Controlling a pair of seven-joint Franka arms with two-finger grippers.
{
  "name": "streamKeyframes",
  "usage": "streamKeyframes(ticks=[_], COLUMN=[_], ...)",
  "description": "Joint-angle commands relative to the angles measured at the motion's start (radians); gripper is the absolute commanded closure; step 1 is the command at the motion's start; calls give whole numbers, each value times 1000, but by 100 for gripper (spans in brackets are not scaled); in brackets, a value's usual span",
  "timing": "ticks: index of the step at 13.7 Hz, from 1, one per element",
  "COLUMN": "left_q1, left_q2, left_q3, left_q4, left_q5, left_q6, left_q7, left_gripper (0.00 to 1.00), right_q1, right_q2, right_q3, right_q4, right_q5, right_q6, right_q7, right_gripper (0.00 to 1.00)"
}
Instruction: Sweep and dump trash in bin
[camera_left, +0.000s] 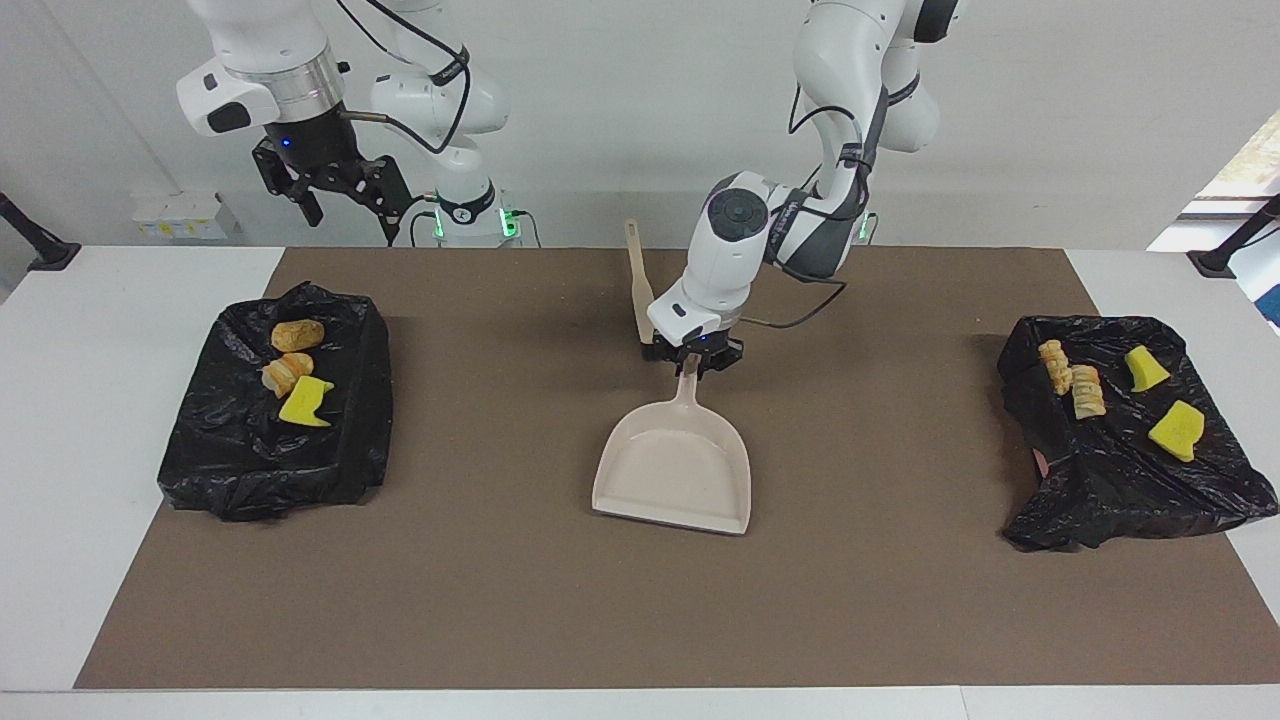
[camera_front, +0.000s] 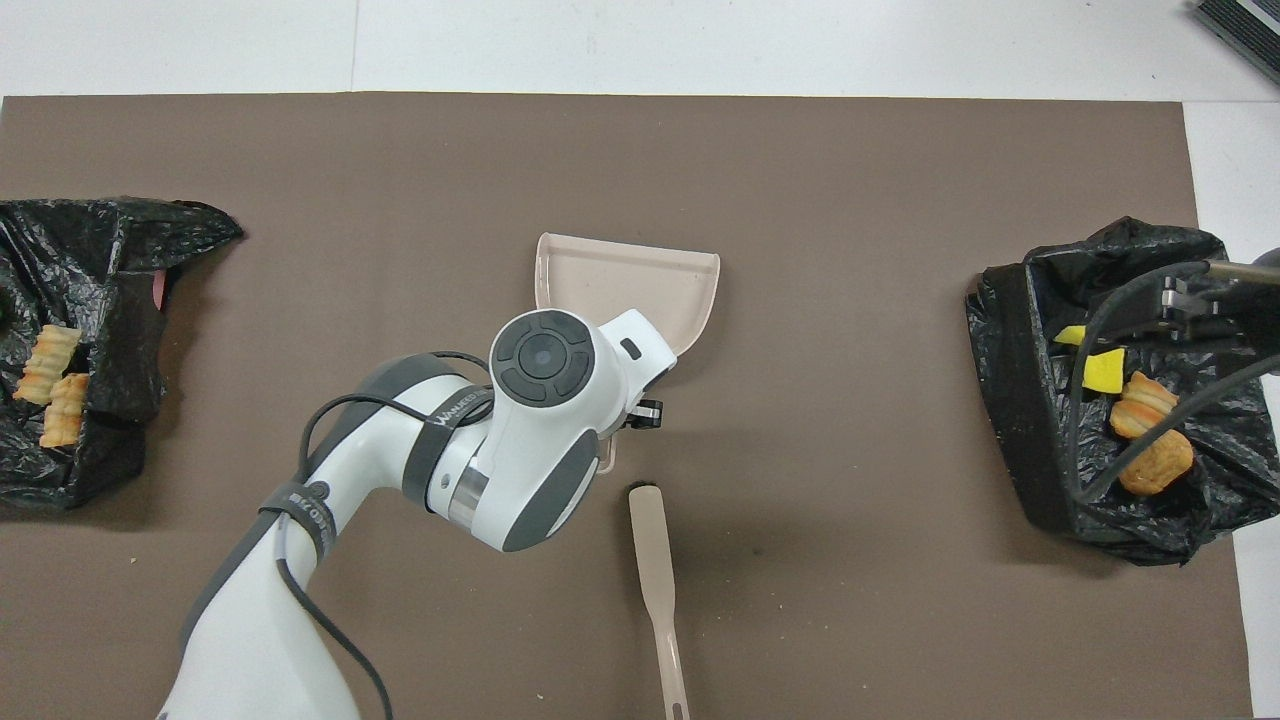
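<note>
My left gripper (camera_left: 690, 362) is shut on the handle of the empty beige dustpan (camera_left: 675, 470), which slopes down to the middle of the mat; from above, my wrist covers the handle of the dustpan (camera_front: 625, 290). The trash lies in two black-lined bins. The bin (camera_left: 270, 450) at the right arm's end holds a brown roll (camera_left: 297, 334), a beige lump (camera_left: 286, 373) and a yellow chunk (camera_left: 305, 402). The bin (camera_left: 1110, 490) at the left arm's end holds two beige lumps (camera_left: 1054, 365) and two yellow chunks (camera_left: 1176, 430). My right gripper (camera_left: 345, 195) waits open, raised by its bin.
The beige hand brush (camera_left: 641, 295) lies on the brown mat (camera_left: 500, 600), nearer to the robots than the dustpan, its bristle end right beside my left gripper. From above, the brush (camera_front: 655, 570) points away from the robots.
</note>
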Motion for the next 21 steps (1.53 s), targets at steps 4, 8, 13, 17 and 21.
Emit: streamKeyframes(ticks=[4,8,13,17,21], left_q1=[4,108,190,294,452], left_q2=[2,-47,-115,-176,-187], left_q3=[28,34,37,37,37], left_q4=[56,62,73,120,224], left_q5=[-18,-12,-6,-6,-4], left_q6=[-1,-83,-153,-290,-458], left_q7=[-36,-33,-6,181,406], left_gripper=[0,0,0,0,0], right_q1=[-17,-17,-17,-17,-16], right_q2=[-26,-26,-26,-26,-26], right_q3=[4,4,4,4,4], right_q4=[-31,-31,-31,-31,-31], right_q5=[24,24,24,24,24], right_q6=[8,8,8,8,8], right_q7=[-31,-31,-31,-31,-31], right_gripper=[0,0,0,0,0])
